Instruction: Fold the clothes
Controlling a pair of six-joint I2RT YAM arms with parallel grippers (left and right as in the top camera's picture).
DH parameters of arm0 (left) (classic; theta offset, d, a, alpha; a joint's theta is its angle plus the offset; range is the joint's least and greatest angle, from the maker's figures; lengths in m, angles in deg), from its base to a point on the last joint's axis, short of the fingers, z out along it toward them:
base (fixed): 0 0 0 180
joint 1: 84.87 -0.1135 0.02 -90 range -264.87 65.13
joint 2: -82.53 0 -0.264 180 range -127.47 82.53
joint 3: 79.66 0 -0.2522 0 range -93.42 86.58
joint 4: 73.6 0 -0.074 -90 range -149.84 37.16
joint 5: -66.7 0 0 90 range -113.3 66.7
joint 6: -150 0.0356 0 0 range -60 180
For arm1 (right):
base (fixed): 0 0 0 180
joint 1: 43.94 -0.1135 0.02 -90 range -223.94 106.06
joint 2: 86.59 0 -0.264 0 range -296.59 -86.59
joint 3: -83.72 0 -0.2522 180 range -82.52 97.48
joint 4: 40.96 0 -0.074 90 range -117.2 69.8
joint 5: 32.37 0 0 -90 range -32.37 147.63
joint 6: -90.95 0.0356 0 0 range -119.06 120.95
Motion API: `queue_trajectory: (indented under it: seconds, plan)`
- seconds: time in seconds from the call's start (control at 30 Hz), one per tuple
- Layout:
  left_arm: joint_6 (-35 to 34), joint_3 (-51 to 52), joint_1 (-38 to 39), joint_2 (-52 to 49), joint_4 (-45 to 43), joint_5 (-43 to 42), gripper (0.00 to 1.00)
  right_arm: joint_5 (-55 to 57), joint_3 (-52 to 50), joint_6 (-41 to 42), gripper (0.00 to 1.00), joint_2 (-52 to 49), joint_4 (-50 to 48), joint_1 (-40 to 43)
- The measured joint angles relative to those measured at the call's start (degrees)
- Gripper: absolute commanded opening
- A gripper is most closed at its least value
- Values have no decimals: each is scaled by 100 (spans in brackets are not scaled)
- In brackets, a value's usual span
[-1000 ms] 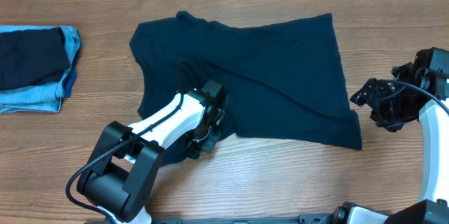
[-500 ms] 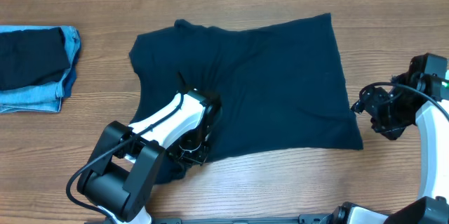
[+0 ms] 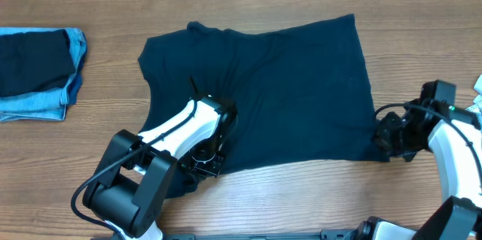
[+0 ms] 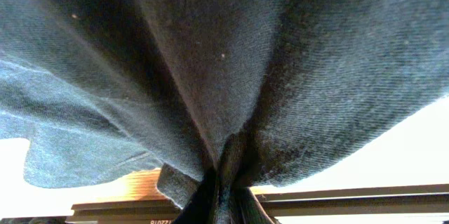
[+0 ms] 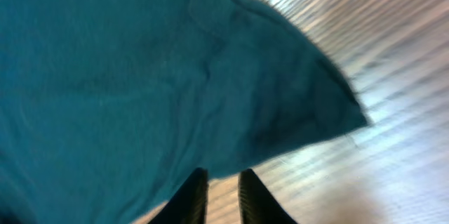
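Shirt (image 3: 286, 89) spread mid table (image 3: 301, 202). Left gripper (image 3: 203, 161) at near-left hem, clamped on bunched cloth. Right gripper (image 3: 384, 138) above near-right corner, fingers nearly together; no grip on cloth. Folded denim pile (image 3: 38, 71) far left, well apart

The shirt (image 3: 286, 89) lies spread mid-table (image 3: 301, 202). Well off to its left, at the table's left edge, sits a folded stack of clothes (image 3: 38, 71). The left gripper (image 3: 203, 161) meets the shirt's near-left edge, the right gripper (image 3: 384, 138) is still above its near-right corner.
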Motion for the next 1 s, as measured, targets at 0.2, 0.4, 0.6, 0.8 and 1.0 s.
queue_trajectory:
  seconds: [0.2, 0.4, 0.6, 0.8, 1.0]
  plan:
    - [-2, 0, 0, 0, 0, 17, 8, -321, -730, 70, 11, 0, -962, 2]
    - [-2, 0, 0, 0, 2, 42, 7, -356, -1370, 273, 11, -2, -1904, 0]
    - [-2, 4, 0, -2, 33, 42, 7, -9, -1628, 616, 4, 17, -1956, 0]
    - [-2, 4, 0, -2, 48, 61, 7, 468, -1576, 1209, 4, 101, -1495, -26]
    - [-2, 4, 0, -2, 59, 101, 8, 697, -1556, 1460, 4, 129, -1325, -26]
